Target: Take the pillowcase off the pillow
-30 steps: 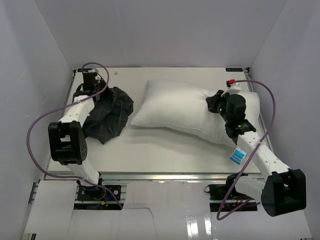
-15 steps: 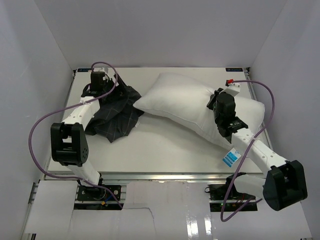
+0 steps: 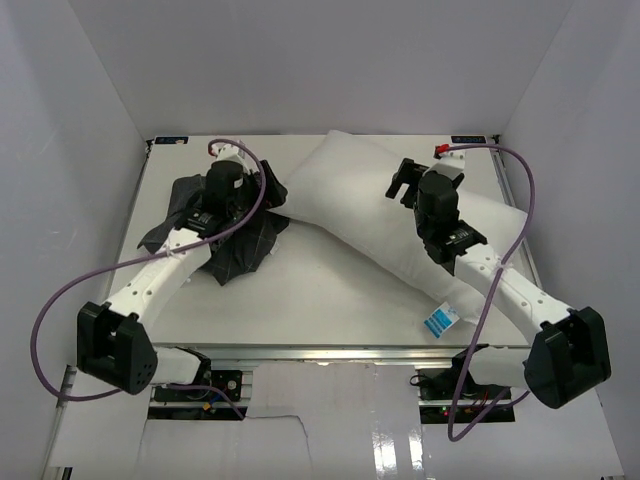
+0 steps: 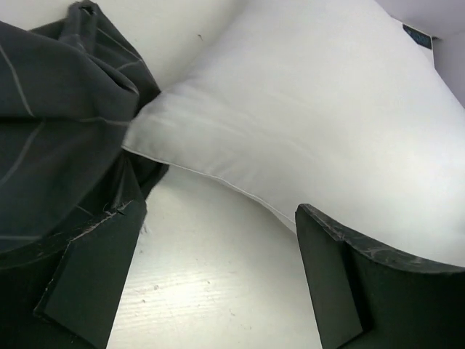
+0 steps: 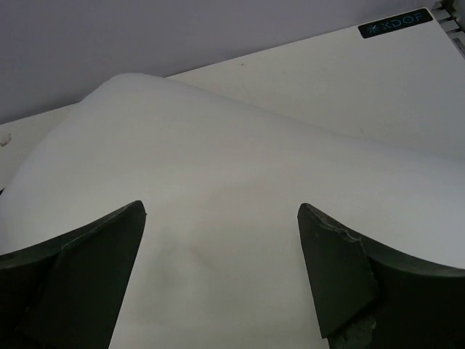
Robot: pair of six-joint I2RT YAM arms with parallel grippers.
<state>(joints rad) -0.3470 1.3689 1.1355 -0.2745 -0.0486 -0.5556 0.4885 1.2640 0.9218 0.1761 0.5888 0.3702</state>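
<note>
On the left part of the desk (image 3: 330, 300) the pillowcase (image 3: 245, 245) lies in a dark crumpled heap. The pillow (image 3: 370, 215) lies bare and slanted across the middle and the right, with its small blue tag (image 3: 438, 319) at the near edge. The left gripper (image 3: 266, 190) hangs over the place where the cloth meets the pillow's corner, its fingers wide apart and holding nothing. The right gripper (image 3: 404, 180) is above the pillow, also wide open and empty.

I judge that the pulling is practically done, so this step is about leaving cleanly. In the left wrist view the pillowcase (image 4: 58, 145) presses against the pillow's (image 4: 312, 123) corner, and I cannot tell whether that corner is a little tucked under a fold. To be sure, I would pinch only cloth and draw it away to the left. The right fingers (image 5: 94, 269) would press the pillow (image 5: 218, 145) so that it does not follow. After that I would lift both arms straight up, so that no finger catches in the fabric.
</note>
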